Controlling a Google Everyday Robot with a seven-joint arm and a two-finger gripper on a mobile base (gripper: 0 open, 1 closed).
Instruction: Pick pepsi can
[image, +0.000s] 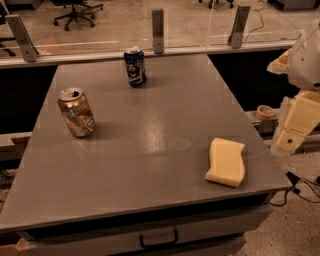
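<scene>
Pepsi can (135, 67) stands well left of the gripper (295, 125), which is fully open; a hasty sideways approach could topple it.

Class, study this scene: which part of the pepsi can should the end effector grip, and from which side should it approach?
Grip the pepsi can around its cylindrical wall, about mid-height, probably coming from the near right. It stands upright by the far edge of the table with a glass barrier behind, and the end effector is beyond the right edge.
</scene>
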